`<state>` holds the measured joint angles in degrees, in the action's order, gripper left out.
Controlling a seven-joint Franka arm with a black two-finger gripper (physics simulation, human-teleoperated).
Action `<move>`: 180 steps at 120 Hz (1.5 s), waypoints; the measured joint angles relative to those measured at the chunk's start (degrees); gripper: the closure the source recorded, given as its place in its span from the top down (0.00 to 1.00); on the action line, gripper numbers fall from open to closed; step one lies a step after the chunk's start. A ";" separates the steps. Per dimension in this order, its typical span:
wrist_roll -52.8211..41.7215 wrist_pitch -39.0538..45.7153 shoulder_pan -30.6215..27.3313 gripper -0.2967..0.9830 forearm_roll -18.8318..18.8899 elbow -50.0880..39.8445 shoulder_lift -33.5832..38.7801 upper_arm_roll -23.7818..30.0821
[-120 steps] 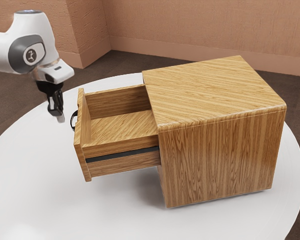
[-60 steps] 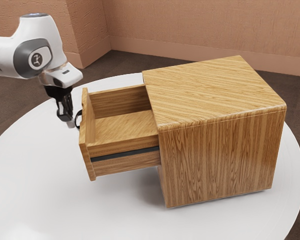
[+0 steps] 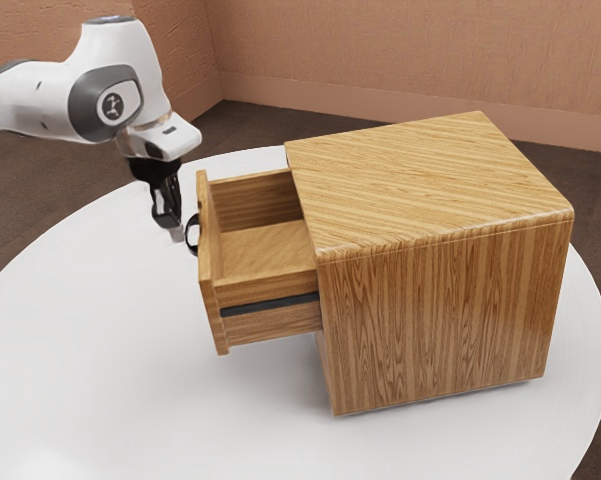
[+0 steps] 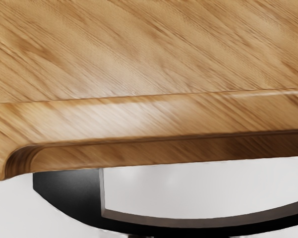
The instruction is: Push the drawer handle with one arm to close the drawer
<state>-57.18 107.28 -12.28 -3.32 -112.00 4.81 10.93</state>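
In the exterior view my gripper (image 3: 175,236) points down at the outer side of the drawer front, its tip against or very near the black curved handle (image 3: 192,233). I cannot tell how its fingers stand. The wooden drawer (image 3: 209,270) sticks out partway from the cabinet (image 3: 440,310), its inside bare. From my hand, the wrist view has the black handle (image 4: 69,196) bowing out from the drawer's front edge (image 4: 139,119).
A round white table (image 3: 110,380) carries the cabinet. The cabinet's wooden top (image 3: 420,180) stands higher than the drawer, on the exterior view's right. Brown walls rise behind the dark floor.
My hand has moved toward the cabinet, to the exterior view's right. The drawer has slid farther in along with it, so less of it sticks out.
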 joint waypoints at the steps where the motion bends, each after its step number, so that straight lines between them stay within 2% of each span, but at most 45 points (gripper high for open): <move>1: 0.02 0.00 -0.04 0.15 0.00 0.21 -0.16 0.08; 25: 0.52 0.05 -0.54 0.15 0.14 3.35 -3.35 2.06; 103: 2.60 0.11 -3.70 0.15 0.10 7.57 -6.58 8.53; 124: 3.43 0.11 -3.04 0.16 0.20 8.66 -7.30 10.21; 144: 4.35 0.21 0.32 0.15 0.30 9.45 -7.93 11.23; 180: 5.75 0.09 3.06 0.15 1.28 20.09 -17.71 11.20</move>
<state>-51.43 107.37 -9.21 -2.04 -91.91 -12.91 22.13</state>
